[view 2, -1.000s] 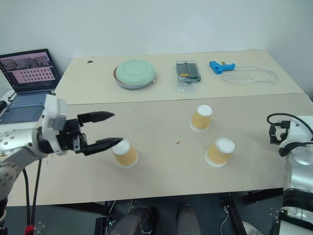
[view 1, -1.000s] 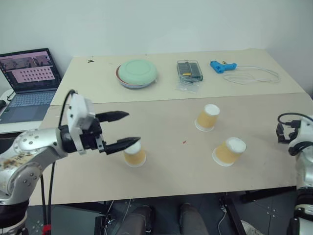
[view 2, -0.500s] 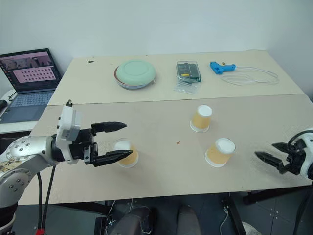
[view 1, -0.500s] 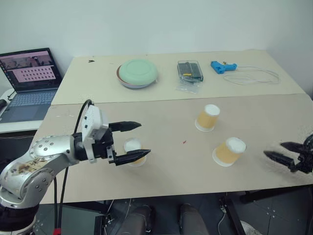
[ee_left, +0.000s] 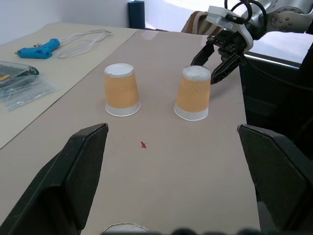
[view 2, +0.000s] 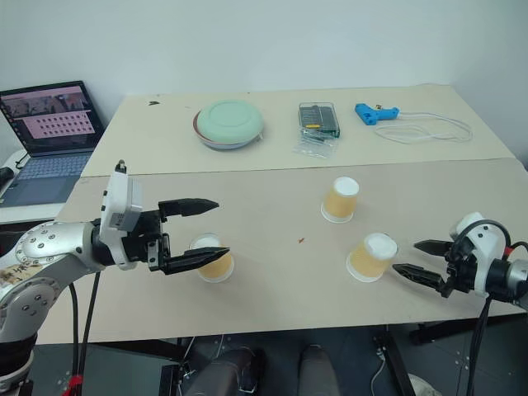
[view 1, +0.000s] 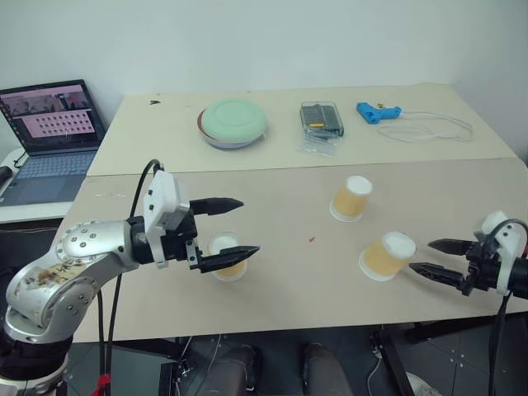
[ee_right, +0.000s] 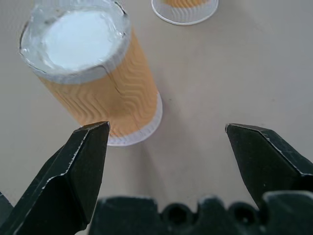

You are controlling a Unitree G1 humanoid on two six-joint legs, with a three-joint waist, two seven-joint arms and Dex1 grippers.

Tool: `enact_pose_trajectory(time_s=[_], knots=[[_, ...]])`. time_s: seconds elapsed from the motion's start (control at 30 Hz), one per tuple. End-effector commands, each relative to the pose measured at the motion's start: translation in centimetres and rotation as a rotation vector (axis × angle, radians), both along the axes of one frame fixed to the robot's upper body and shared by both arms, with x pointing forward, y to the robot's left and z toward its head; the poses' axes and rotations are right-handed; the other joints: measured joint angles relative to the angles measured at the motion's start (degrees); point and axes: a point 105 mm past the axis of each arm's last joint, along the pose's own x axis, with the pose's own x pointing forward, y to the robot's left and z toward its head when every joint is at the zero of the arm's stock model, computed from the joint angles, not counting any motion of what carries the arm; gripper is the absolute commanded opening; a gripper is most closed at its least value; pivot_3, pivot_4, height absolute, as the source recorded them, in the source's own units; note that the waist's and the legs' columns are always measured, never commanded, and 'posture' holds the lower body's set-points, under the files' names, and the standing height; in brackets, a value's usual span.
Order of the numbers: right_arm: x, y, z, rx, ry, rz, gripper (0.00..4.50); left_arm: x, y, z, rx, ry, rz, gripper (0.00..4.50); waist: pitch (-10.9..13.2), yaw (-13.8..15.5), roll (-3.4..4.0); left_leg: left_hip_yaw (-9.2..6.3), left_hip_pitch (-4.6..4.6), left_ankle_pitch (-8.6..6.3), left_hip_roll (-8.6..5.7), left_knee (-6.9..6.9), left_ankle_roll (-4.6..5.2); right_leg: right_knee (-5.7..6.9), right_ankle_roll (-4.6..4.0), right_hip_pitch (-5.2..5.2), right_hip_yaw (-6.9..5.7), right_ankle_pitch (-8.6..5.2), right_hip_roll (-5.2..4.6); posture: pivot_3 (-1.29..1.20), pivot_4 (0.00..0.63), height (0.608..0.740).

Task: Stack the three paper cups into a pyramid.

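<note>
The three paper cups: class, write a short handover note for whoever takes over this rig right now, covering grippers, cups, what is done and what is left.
Left gripper: open, its fingers either side of the left cup, no grip.
Right gripper: open, just right of the near right cup, not touching.
Far cup: alone, farther back on the table.
Done: nothing stacked; all three stand upside down, apart.
Left: set two side by side, third on top.

A robotics lab or workshop room, by the look of it: two plain beige tables (view 1: 272,161) pushed together against a bare white wall. An open laptop (view 1: 49,136) sits off the left edge, and a blue glue gun (view 1: 376,112) with its white cable (view 1: 433,128) lies near the far right corner
</note>
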Motion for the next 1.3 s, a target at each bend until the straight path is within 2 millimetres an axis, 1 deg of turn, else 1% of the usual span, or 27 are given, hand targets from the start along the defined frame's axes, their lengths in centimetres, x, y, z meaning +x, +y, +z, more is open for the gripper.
enact_pose_trajectory(time_s=[0.03, 0.23, 0.33, 0.4, 0.6, 0.9, 1.0, 1.13, 1.27, 1.3], knots=[[0.5, 1.3, 1.2, 0.004, -0.054, 0.045, 4.45, -0.2, 0.0, 1.0, -0.007, -0.048, 0.008, 4.5, 0.0, 0.1, 0.0, 0.02, 0.0, 0.0, 0.0, 0.0, 0.0, 0.0, 0.0, 0.0, 0.01, 0.0, 0.0, 0.0, 0.15, 0.74], [0.5, 2.7, 1.3, 0.028, -0.055, 0.092, 4.45, 0.0, 0.3, 1.1, -0.001, -0.053, 0.028, 4.5, 0.0, 0.08, -0.01, 0.04, 0.02, 0.0, 0.03, 0.0, -0.01, 0.02, 0.01, 0.01, 0.03, 0.01, -0.02, 0.0, 0.15, 0.74], [0.0, 3.5, 1.8, 0.036, -0.051, 0.146, 4.45, 0.0, 0.3, 1.3, 0.001, -0.054, 0.033, 4.5, 0.0, 0.07, -0.01, 0.05, 0.01, 0.0, 0.03, 0.0, 0.0, 0.01, 0.01, -0.01, 0.03, 0.02, 0.0, 0.0, 0.15, 0.74], [0.1, 3.6, 2.1, 0.029, -0.064, 0.147, 4.45, 0.1, 0.4, 1.3, 0.003, -0.054, 0.038, 4.5, 0.0, 0.07, -0.01, 0.05, 0.01, 0.0, 0.03, 0.0, 0.0, 0.01, 0.0, -0.02, 0.03, 0.02, 0.0, 0.0, 0.15, 0.74], [0.7, 5.3, 2.9, 0.043, -0.11, 0.189, 4.45, 0.3, 0.2, 1.5, 0.002, -0.059, 0.041, 4.5, 0.0, 0.06, -0.01, 0.07, 0.03, 0.0, 0.04, 0.0, -0.01, 0.02, 0.01, 0.0, 0.03, 0.04, 0.0, 0.0, 0.15, 0.74], [1.3, 6.7, 2.6, 0.075, -0.122, 0.211, 4.45, 0.6, 0.2, 1.7, -0.002, -0.056, 0.053, 4.5, 0.01, 0.1, -0.03, 0.1, -0.01, 0.0, 0.04, 0.0, -0.01, 0.01, -0.02, -0.05, 0.04, 0.06, 0.06, 0.0, 0.15, 0.74], [1.4, 6.8, 2.3, 0.074, -0.116, 0.213, 4.45, 0.6, 0.2, 1.9, -0.011, -0.056, 0.056, 4.5, 0.01, 0.11, -0.03, 0.1, 0.01, 0.0, 0.04, 0.0, -0.01, 0.02, -0.03, -0.04, 0.03, 0.06, 0.07, 0.0, 0.15, 0.74], [1.6, 7.0, 2.4, 0.08, -0.115, 0.22, 4.45, 0.7, 0.2, 1.8, -0.001, -0.058, 0.062, 4.5, 0.02, 0.05, -0.03, 0.11, 0.01, 0.0, 0.04, 0.0, -0.01, 0.02, -0.03, -0.05, 0.05, 0.07, 0.08, 0.0, 0.15, 0.74], [1.8, 7.0, 2.4, 0.083, -0.123, 0.215, 3.49, 0.6, 0.2, 1.8, 0.0, -0.057, 0.063, 4.5, 0.01, 0.08, -0.03, 0.11, 0.01, 0.01, 0.04, 0.0, -0.01, 0.03, -0.04, -0.05, 0.04, 0.08, 0.11, 0.0, 0.15, 0.74], [1.9, 7.0, 2.4, 0.083, -0.124, 0.215, 3.01, 0.6, 0.2, 1.8, 0.0, -0.057, 0.063, 4.5, 0.01, 0.09, -0.03, 0.11, 0.01, 0.01, 0.04, 0.0, -0.01, 0.03, -0.05, -0.05, 0.05, 0.08, 0.11, 0.0, 0.15, 0.74]])
